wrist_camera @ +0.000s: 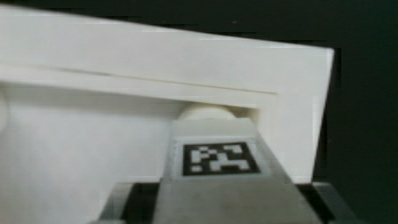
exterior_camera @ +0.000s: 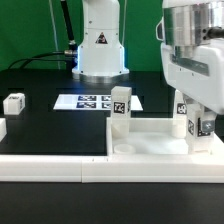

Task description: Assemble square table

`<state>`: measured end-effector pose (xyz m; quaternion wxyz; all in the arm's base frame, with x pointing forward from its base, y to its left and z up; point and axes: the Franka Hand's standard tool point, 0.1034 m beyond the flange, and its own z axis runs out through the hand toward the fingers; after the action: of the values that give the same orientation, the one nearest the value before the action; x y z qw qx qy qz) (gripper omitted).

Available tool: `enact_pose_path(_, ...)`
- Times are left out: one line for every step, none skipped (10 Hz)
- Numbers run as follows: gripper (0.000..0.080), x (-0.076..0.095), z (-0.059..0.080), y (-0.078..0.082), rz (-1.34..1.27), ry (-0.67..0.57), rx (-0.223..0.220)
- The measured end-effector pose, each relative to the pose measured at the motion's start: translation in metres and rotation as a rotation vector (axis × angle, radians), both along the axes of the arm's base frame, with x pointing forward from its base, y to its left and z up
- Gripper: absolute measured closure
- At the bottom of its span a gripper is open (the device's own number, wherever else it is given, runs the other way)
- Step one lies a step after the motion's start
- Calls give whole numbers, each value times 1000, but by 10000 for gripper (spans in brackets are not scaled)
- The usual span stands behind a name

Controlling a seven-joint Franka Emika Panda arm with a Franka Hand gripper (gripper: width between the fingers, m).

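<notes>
The white square slab (exterior_camera: 150, 146) lies at the exterior view's right, against the L-shaped rail. One white tagged leg (exterior_camera: 120, 108) stands upright at its far left corner. My gripper (exterior_camera: 195, 128) is at the slab's right side, shut on another tagged leg (exterior_camera: 182, 116) and holding it upright at the slab. In the wrist view this leg (wrist_camera: 221, 160) sits between my dark fingers (wrist_camera: 146, 200). My gripper (wrist_camera: 222, 205) points it at the slab (wrist_camera: 107, 110), with the leg's rounded far end at the slab's corner. I cannot tell whether the end is seated in a hole.
The long white L-shaped rail (exterior_camera: 50, 166) runs along the front. The marker board (exterior_camera: 92, 101) lies on the black table before the robot base (exterior_camera: 100, 50). One loose white leg lies at the exterior view's left.
</notes>
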<state>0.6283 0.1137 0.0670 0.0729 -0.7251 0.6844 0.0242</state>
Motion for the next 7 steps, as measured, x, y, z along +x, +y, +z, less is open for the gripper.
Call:
enact_pose_path(511,0,-1,2,-124,12,7)
enact_pose_path(511,-1,-1,5,-145,16,8)
enact_pose_path(509,-1,-1,5,-147,15,8)
enact_pose_path(509,-3,-1,5,-2,11,-15)
enact_pose_path(425,-4,-1,6,206,2,-43)
enact_pose_path(289,-2,0,4,425,-32,-51)
enact_pose_path(179,-2,1,4,625,-60,-56)
